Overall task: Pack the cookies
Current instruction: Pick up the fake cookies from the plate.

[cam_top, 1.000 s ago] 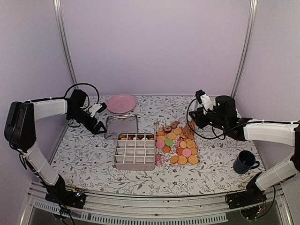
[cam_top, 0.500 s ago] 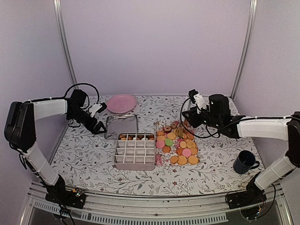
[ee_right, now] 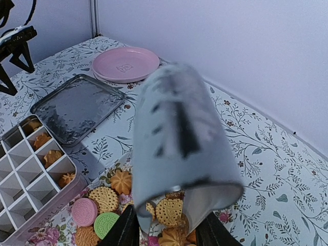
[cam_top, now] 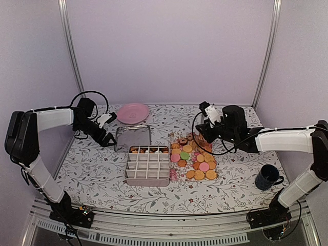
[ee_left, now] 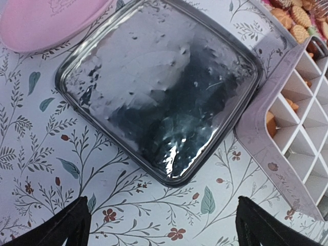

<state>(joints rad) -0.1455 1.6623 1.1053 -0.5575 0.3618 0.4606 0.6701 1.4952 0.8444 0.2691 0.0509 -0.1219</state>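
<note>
Golden cookies lie on the surface just nearward of the right pincer.
Top view: the left pincer is spread wide; the right is too small to judge its spread. Left wrist: the left pincer is spread wide, only its tips showing, with a glossy lid ahead and a divided box cut off rightward. Right wrist: the pincer pinches a blurred pale tube that hides some of the cookies beneath.
</note>
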